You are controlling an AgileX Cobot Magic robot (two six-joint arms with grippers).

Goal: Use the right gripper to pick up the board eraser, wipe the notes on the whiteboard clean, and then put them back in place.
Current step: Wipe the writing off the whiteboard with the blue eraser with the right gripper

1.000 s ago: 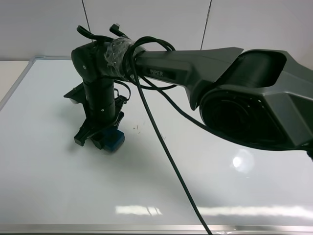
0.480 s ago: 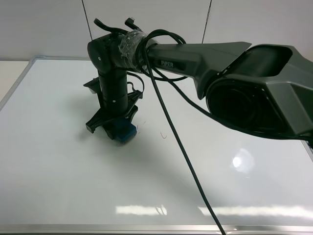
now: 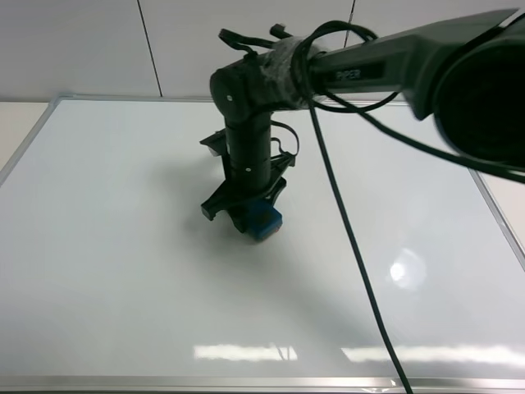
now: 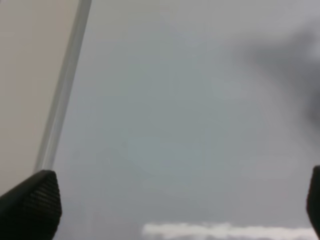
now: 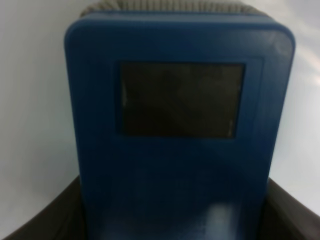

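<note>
Since a second ago my right tool (image 3: 250, 215) has swept to the right across the whiteboard (image 3: 107, 246), from left of centre to about the middle, taking the board eraser (image 3: 263, 222) with it. It now sits about where a faint red fleck of the notes showed half a second ago; I cannot see any red from here.

The right tool is pinching the board eraser. In the right wrist view the blue block (image 5: 177, 125) fills the picture, with one dark grey patch (image 5: 182, 99) on its face and a dark finger (image 5: 40, 222) at each lower corner. From the high camera the arm (image 3: 248, 148) stands nearly upright over the board, with the eraser's lower end down at the white face, apparently touching it. A black cable (image 3: 344, 238) hangs from the arm across the board toward the near edge.

My left tool (image 4: 172, 200) is spread wide, a ribbed fingertip (image 4: 30, 202) at each side of its view, above the board near its silver frame (image 4: 62, 100). A strip of pale surface (image 3: 10, 123) shows beyond the board's left edge.
</note>
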